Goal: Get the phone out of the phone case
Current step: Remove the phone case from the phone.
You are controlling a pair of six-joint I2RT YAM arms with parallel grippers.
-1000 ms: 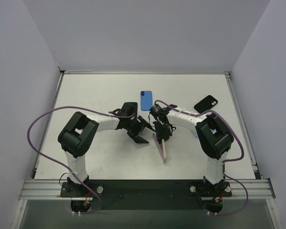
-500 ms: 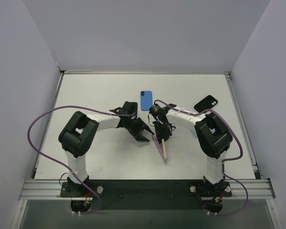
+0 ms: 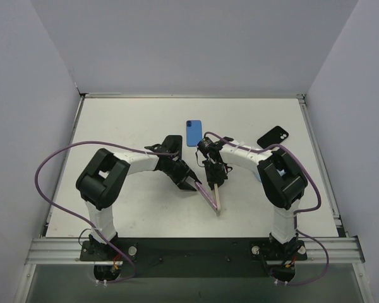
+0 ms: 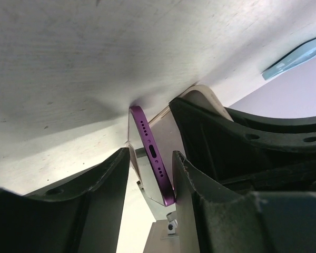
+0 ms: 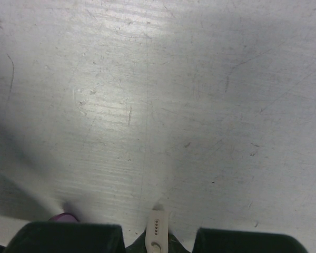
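Observation:
A purple phone (image 3: 206, 191) stands on its long edge in a beige case (image 3: 217, 197) at the middle of the table. My right gripper (image 3: 213, 177) is shut on the case's upper end; the right wrist view shows the case's rim (image 5: 157, 229) between its fingers (image 5: 68, 238). My left gripper (image 3: 192, 184) is at the phone's left side. In the left wrist view its open jaws straddle the phone's bottom edge (image 4: 147, 138), with the right finger (image 4: 187, 179) touching the phone's corner and a gap to the left finger. The case (image 4: 205, 97) peels away behind it.
A blue phone (image 3: 194, 132) lies flat just behind the grippers. A black phone (image 3: 273, 136) lies at the back right. A light blue flat object (image 3: 258, 177) peeks from under the right arm and also shows in the left wrist view (image 4: 295, 57).
My left gripper has slid slightly toward the front, bringing its fingers around the phone's bottom edge. The right gripper and the case have barely moved.

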